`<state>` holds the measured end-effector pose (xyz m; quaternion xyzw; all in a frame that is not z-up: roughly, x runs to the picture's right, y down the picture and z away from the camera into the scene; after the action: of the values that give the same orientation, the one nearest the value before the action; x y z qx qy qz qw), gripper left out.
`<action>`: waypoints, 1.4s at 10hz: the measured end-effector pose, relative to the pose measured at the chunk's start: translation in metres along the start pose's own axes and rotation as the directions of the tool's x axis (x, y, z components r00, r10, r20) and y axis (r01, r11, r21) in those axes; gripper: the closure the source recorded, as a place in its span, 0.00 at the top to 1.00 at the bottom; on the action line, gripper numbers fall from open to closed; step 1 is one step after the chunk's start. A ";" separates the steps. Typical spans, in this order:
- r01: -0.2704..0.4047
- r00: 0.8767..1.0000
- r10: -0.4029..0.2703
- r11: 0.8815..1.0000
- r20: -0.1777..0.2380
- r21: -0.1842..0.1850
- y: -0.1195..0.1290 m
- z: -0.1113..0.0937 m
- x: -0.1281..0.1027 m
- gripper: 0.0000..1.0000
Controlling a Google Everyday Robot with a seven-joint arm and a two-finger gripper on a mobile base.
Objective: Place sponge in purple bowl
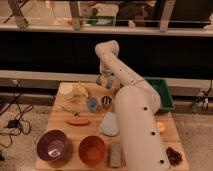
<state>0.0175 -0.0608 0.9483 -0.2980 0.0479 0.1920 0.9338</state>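
Stood at the table's (67,158) near left corner: the purple bowl (53,145), with the other bowl (92,148) just to its right and the long block (115,153) beyond that. Lay behind these, near the table's middle, the folded cloth (109,124). Sat farther back, probably apart from the cloth, the blue cup. Hung over the far edge, behind the blue cup, the closed gripper (105,83). Rested on the table's far right corner, the bin (165,94).

1. We take this for a robotics lab or test room: a white robot arm (131,115) reaches over a wooden table (60,120) set with test props, its gripper (106,83) shut at the far edge.
2. Cables (12,117) trail on the left floor.
3. Railings (100,27) run along the far side.
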 end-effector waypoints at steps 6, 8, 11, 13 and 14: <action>-0.087 0.992 0.095 0.992 0.087 -0.094 0.000 -0.006 0.006 0.00; -0.189 0.946 0.241 0.953 0.217 -0.235 0.001 -0.018 0.020 0.00; -0.235 0.877 0.356 0.904 0.324 -0.356 0.015 -0.048 0.040 0.00; -0.210 0.876 0.341 0.907 0.342 -0.366 0.033 -0.062 0.040 0.00; -0.191 0.877 0.328 0.909 0.352 -0.371 0.046 -0.072 0.044 0.00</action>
<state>0.0416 -0.0534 0.8552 -0.3919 -0.1393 0.3799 0.8262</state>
